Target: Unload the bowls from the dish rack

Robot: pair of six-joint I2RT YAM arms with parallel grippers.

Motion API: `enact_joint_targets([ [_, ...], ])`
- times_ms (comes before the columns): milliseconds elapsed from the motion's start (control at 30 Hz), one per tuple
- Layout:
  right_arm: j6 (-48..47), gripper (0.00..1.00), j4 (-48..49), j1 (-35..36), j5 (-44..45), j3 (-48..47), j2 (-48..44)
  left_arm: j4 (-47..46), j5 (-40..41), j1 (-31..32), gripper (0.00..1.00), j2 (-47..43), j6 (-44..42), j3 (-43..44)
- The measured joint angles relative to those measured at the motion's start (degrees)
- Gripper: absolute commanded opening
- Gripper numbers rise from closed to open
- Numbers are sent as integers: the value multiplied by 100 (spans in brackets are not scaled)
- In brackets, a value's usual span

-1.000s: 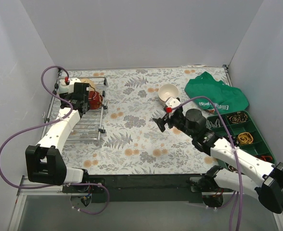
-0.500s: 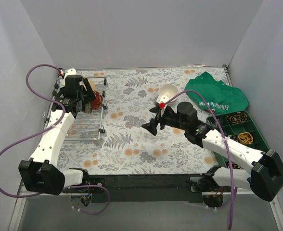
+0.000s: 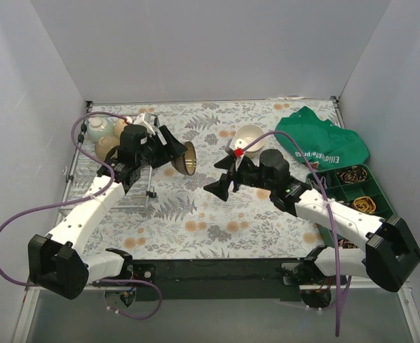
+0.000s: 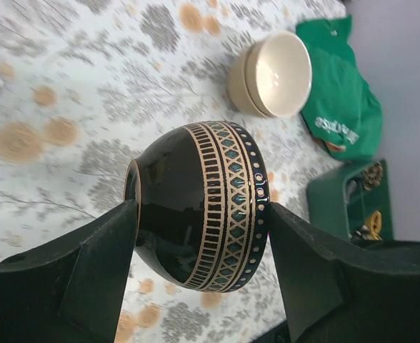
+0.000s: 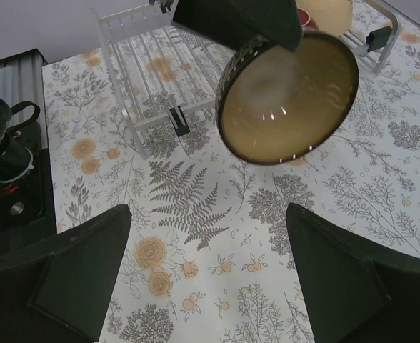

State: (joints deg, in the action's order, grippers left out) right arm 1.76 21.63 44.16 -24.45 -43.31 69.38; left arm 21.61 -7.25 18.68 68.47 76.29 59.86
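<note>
The left gripper is clamped on the dark bowl, a finger on each side. The bowl is held on its side above the table, off the dish rack, at three o'clock of the rack's far end, its tan inside turned toward the right gripper. That gripper hangs close by at four o'clock of the bowl, jaws spread wide and empty. On the rack's far end sit a mint bowl and a tan bowl. A cream bowl stands on the table at two o'clock of the dark bowl.

Lab test booth, grey walls
</note>
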Motion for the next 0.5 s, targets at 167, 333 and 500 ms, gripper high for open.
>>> enact_joint_targets([
  [167, 50, 96, 94, 55, 122, 0, 192, -791, -352, 498, 0, 0, 675, -678],
  [333, 48, 94, 129, 98, 295, -2, 367, -1436, -437, 890, 0, 4, 1117, -957],
  [500, 46, 81, 131, 173, 363, -33, 619, -2068, -420, 1176, 0, 4, 1488, -1231],
])
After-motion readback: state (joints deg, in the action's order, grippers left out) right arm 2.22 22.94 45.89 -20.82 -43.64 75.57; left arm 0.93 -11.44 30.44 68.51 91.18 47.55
